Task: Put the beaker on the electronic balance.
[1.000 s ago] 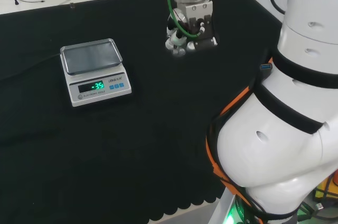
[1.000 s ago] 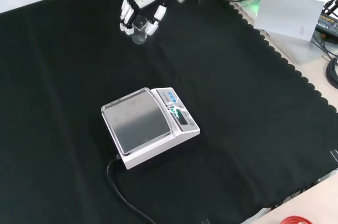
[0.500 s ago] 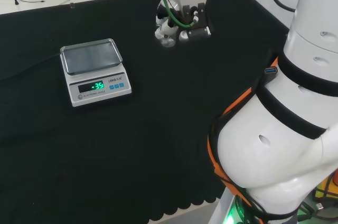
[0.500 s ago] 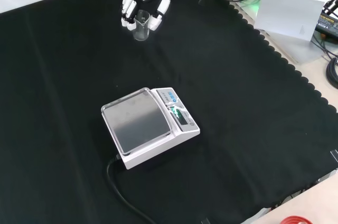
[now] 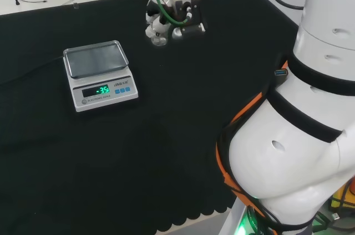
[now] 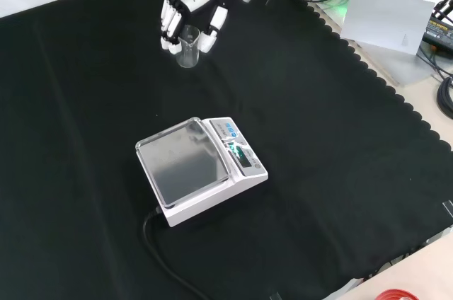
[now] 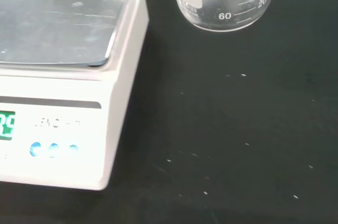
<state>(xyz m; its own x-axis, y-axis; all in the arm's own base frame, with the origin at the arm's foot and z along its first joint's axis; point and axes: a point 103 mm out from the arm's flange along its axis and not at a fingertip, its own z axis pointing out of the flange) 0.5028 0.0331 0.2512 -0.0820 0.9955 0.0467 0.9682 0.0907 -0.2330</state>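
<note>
1. The robot hand (image 6: 190, 4) has its fingers curled round the clear beaker (image 6: 188, 36), near the far edge of the worktop (image 6: 340, 137) and well apart from the electronic balance (image 6: 200, 168).
2. Risk, as I judge it: the smooth glass could slip or tilt in the fingers during the carry.
3. Another risk: a low approach could knock the beaker's base against the edge of the steel pan (image 5: 95, 58).
4. Count: one beaker, one balance, one robot hand.
</note>
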